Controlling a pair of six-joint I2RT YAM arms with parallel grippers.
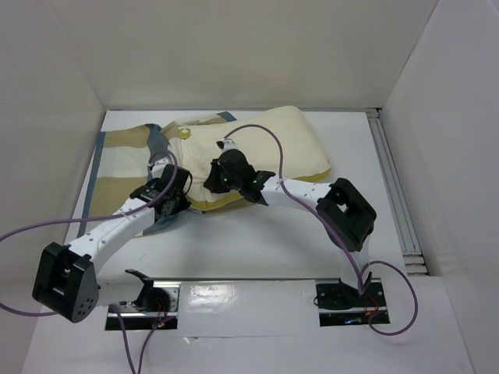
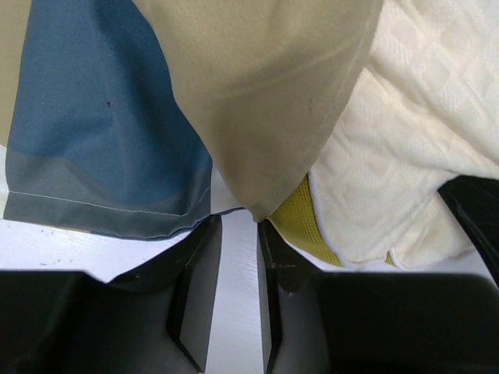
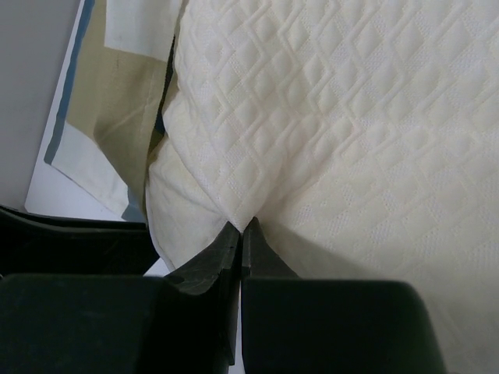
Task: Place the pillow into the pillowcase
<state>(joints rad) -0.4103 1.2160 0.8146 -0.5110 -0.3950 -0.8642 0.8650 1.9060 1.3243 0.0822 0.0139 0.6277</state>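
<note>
Left arm (image 1: pixel 117 226) runs from its base up and inward, low over the desk (image 1: pixel 257 241), wrist camera looking along the fingers at the near edge of the cloth

Left fingers (image 2: pixel 238 222): narrow gap, desk visible between them. A tan fold of the pillowcase (image 1: pixel 125 148) comes down to a point right at the tips, against the right-hand finger. Can't tell if it's actually clamped or just touching. Blue check and grey hem lie left of the fingers. The yellow edge of the pillow (image 1: pixel 281 144) sits just right of the tips, with quilted cream beyond it

Right arm (image 1: pixel 304 191): elbow bent out to the right, forearm reaching inward across the desk, wrist ending close to the left wrist, near the pillow's near-left corner

Right fingers (image 3: pixel 242 226): closed together, pinching a small peak of the quilted cream pillow fabric at the tips. Creases radiate out from the pinch. Pillow fills everything ahead and to the right of the fingers; pillowcase checks show ahead-left, partly under the pillow's edge

Top view: pillow lies diagonally on the pillowcase, its left end on the checks and most of it still outside, beyond both sets of fingers
</note>
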